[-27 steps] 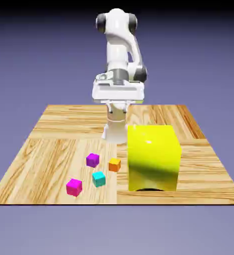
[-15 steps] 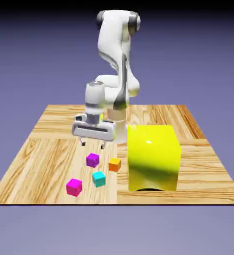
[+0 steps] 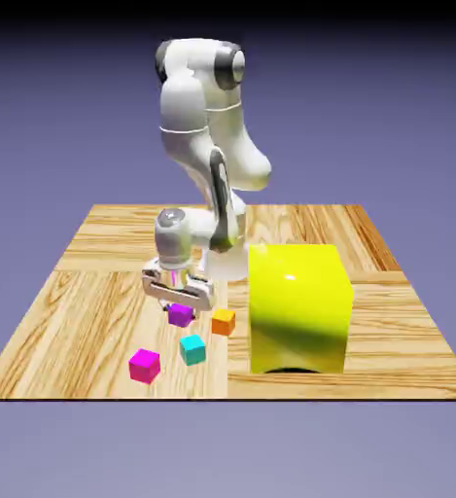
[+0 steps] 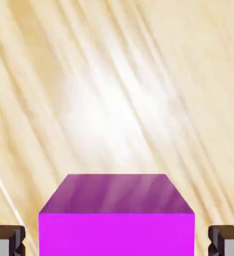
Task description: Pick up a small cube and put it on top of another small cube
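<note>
The purple cube (image 3: pixel 181 314) is sitting flat on the tabletop (image 3: pixel 95 292), small and plain, with a darker top face and a brighter violet front in the hand view (image 4: pixel 116 220). It is lying just to the exterior view's left of the yellow block (image 3: pixel 299 307), apart from it, and looking tiny beside it.

The end effector (image 3: pixel 179 302) is hanging straight down over the purple cube with a finger on either side. In the hand view the two grey fingertips (image 4: pixel 6 240) are showing at the cube's left and right, each with a sliver of wood between it and the cube, so the jaws are standing a little wider than the cube and are not gripping it.

The orange cube (image 3: pixel 223 321) is sitting between the purple cube and the block, close to both. The teal cube (image 3: pixel 192 348) is lying nearer the front edge, left of the block's front corner. The magenta cube (image 3: pixel 144 365) is lying farther left again, close to the front edge. The block is reaching almost to that edge. Left of the cubes and behind the block the wood is lying bare out to the side and back edges
</note>
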`<state>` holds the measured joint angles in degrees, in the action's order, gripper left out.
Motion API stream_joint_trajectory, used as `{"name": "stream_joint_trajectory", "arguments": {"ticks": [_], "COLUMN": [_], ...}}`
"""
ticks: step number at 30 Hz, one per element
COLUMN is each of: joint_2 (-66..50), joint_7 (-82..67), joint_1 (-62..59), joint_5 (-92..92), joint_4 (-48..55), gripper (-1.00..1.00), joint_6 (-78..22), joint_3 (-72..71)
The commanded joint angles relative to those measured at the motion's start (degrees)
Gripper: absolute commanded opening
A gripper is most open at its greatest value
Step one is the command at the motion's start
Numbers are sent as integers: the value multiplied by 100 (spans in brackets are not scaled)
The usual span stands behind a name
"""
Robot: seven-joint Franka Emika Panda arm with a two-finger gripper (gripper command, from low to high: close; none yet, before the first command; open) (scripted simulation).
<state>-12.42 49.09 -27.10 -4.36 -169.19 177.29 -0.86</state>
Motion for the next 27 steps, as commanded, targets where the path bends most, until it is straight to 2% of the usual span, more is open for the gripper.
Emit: {"name": "stream_joint_trajectory", "arguments": {"ticks": [1, 10, 22, 24, 27], "joint_2": [207, 1938, 1130, 1110, 858], "joint_7": [-54, -490, -1724, -1754, -1811], "joint_1": [-36, -339, -436, -439, 184], "joint_5": [78, 708, 164, 151, 231], "joint_4": [-27, -257, 2027, 2083, 2075], "gripper": [-100, -100, -100, -100, -100], "joint_6": [-180, -1678, -3155, -3191, -2930], "joint_3": [-59, -551, -1924, -1957, -1345]}}
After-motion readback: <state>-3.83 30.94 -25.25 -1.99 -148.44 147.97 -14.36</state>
